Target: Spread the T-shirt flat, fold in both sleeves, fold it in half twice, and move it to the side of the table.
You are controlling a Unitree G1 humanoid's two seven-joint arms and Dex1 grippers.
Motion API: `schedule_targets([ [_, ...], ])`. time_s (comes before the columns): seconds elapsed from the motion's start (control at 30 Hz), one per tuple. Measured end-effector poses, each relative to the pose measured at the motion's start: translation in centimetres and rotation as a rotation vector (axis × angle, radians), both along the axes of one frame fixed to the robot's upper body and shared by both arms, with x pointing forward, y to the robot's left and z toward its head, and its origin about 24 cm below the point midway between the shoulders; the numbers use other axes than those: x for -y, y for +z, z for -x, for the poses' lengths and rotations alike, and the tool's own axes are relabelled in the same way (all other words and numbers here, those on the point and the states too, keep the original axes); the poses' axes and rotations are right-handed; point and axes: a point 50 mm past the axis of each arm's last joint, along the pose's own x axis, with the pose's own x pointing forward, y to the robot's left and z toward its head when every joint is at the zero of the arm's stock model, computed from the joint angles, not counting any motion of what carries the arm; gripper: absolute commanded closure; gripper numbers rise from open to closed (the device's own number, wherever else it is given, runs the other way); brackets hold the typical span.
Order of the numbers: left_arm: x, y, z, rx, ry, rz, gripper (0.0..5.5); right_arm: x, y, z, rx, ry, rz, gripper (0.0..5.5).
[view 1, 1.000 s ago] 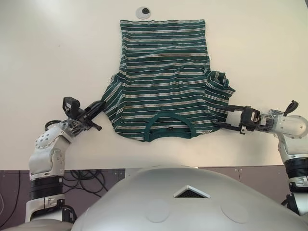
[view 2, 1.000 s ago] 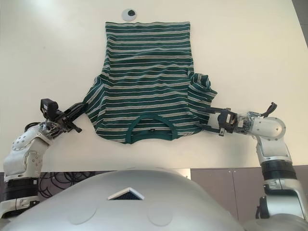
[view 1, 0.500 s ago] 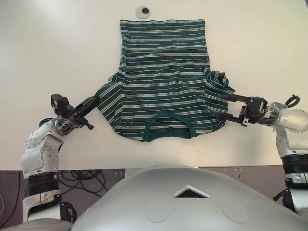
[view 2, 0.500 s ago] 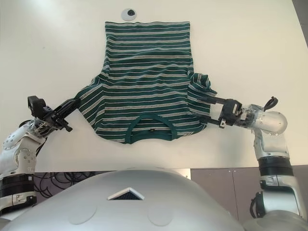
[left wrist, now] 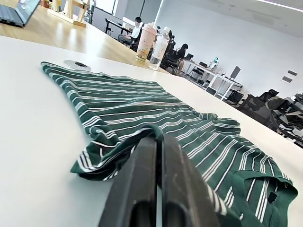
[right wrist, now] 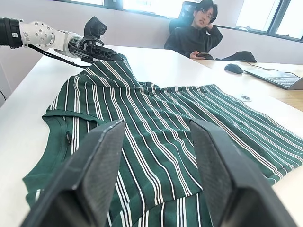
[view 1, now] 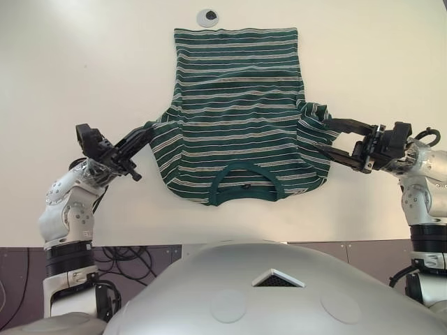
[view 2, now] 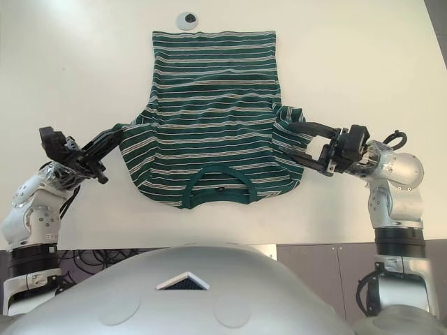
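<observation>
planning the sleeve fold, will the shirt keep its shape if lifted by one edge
Probably floppy: the shirt sags and creases where the left claw pinches its sleeve. Likely light, being thin cloth. A push would probably bunch it.

2 silver-grey arms [view 1: 66, 209]; black left gripper [view 1: 149, 130], black right gripper [view 1: 325, 135], seemingly black wrist cables [view 1: 427, 132]

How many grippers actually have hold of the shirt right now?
1. The left gripper is shut on the T-shirt at its left-side sleeve. The right gripper sits open at the bunched sleeve on the right, not clamped.
</observation>
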Motion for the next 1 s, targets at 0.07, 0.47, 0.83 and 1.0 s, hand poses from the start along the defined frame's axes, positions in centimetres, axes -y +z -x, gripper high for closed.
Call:
schedule_targets([
  [0.07, 0.8, -0.4, 0.0, -0.011, -0.029, 0.01, 5.49, -0.2, -0.2, 0.0, 0.004, -0.006, -0.024, 3.01],
  [0.47, 6.2, -1.6, -2.0, 0.012, -0.203, -0.014, 5.49, 0.5, -0.6, 0.1, -0.011, -0.013, -0.013, 3.01],
  [0.83, 7.9, -3.6, -2.4, -0.039, -0.239, -0.093, 5.12, 0.6, -0.6, 0.1, -0.01, -0.02, -0.012, 3.01],
  [1.0, 8.0, -3.3, -2.4, -0.026, -0.245, -0.093, 4.31, 0.7, -0.7, -0.1, -0.015, -0.056, -0.003, 3.01],
])
